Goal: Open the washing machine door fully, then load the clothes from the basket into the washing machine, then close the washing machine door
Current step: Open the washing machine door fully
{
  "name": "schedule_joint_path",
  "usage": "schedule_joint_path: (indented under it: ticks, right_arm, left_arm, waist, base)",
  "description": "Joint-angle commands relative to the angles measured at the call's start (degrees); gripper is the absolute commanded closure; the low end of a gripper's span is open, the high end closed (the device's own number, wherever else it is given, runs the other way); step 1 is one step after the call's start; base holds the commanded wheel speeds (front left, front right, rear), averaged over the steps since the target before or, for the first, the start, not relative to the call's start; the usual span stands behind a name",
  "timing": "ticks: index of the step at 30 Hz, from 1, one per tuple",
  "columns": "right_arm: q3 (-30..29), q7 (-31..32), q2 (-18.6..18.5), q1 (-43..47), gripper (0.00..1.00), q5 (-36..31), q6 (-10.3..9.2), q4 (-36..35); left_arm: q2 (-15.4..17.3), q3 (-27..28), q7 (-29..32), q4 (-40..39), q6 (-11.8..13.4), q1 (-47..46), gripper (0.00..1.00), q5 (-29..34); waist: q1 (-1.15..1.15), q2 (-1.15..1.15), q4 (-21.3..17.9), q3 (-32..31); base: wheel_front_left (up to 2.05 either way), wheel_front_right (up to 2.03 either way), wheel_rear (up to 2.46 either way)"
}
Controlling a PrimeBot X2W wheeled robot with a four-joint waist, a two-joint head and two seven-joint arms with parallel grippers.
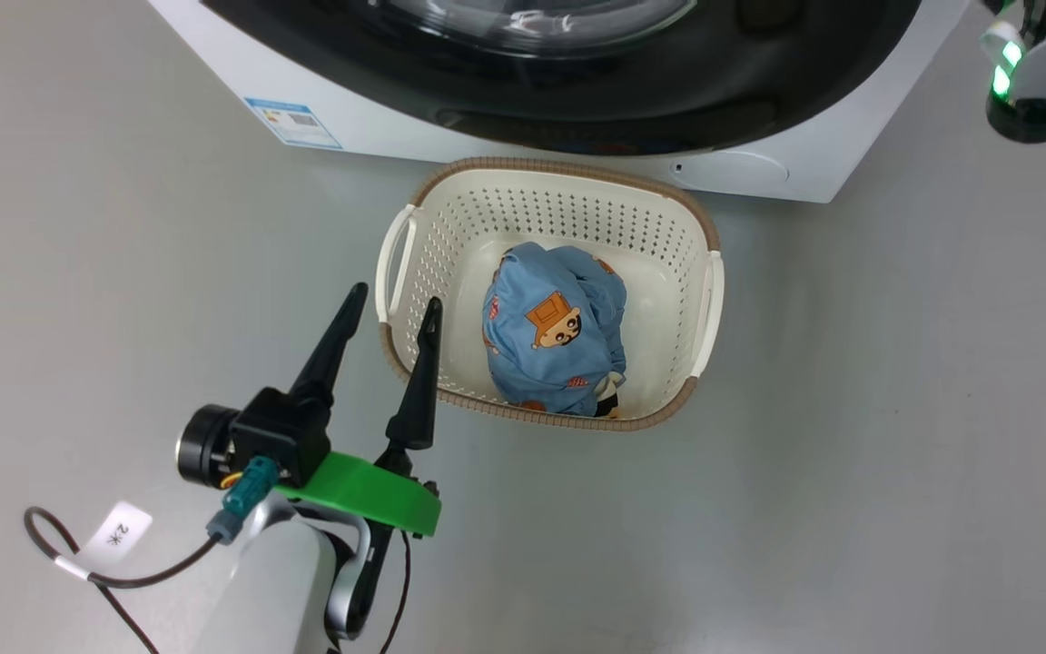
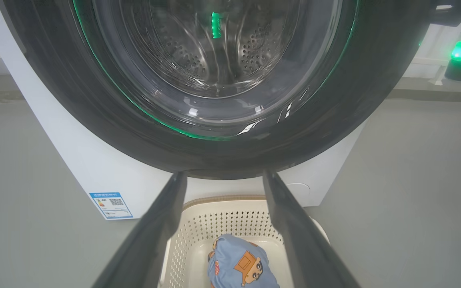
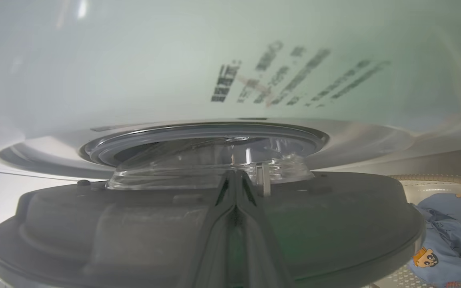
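Right gripper (image 3: 236,175), shut and empty, is resting behind the round black-rimmed glass washing machine door (image 3: 134,232), we are judging to swing it wider; left gripper (image 1: 396,296) is hovering open, empty, before it.

The washing machine door (image 2: 346,120) has a glossy black rim around a smooth, clear glass bowl (image 2: 214,80). Behind the glass, the drum (image 2: 254,48) is shiny perforated steel. The washing machine (image 1: 387,127) front is smooth white. The basket (image 1: 568,204) is cream perforated plastic with a brown woven-look rim. The clothes (image 1: 550,336) are soft printed cloth. The floor (image 1: 850,454) is matt grey.
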Motion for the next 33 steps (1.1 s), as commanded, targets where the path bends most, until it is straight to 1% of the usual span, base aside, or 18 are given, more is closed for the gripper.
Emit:
schedule_joint_path:
  ticks: [1, 9, 18, 26, 33]
  right_arm:
    - [0.6, 2.0, 1.9, 1.3, 1.00, 0.8, 0.26, -2.4]
    - [0.6, 8.6, 2.6, 7.2, 1.00, 3.2, 0.26, -7.1]
    - [-0.6, 14.4, 4.9, 14.5, 1.00, 7.2, 0.26, -12.9]
    - [-0.6, 17.3, 6.9, 20.8, 1.00, 9.6, 0.26, -17.5]
    - [1.8, 19.4, 8.3, 26.8, 1.00, 12.0, 0.26, -22.4]
  left_arm:
    - [1.1, 1.7, -0.4, -1.1, 0.4, -0.9, 0.00, -0.2]
    - [1.1, 2.6, -0.4, -0.8, 0.4, -0.1, 0.00, 0.0]
    - [1.1, 4.1, -0.4, -0.8, 0.1, 1.1, 0.00, 1.1]
    - [1.1, 4.5, -0.4, 0.0, 0.2, 2.0, 0.00, 1.6]
    - [1.1, 5.9, -0.4, 1.3, -0.4, 2.9, 0.00, 2.0]
  waist:
    - [0.00, 0.00, -0.2, -0.3]
    - [0.00, 0.00, -0.8, -1.6]
    - [0.00, 0.00, -1.9, -3.6]
    - [0.00, 0.00, -2.7, -5.3]
    - [0.00, 0.00, -3.7, -7.3]
  base:
    - [0.00, 0.00, 0.00]
    - [0.00, 0.00, 0.00]
    - [0.00, 0.00, 0.00]
    - [0.00, 0.00, 0.00]
    - [0.00, 0.00, 0.00]
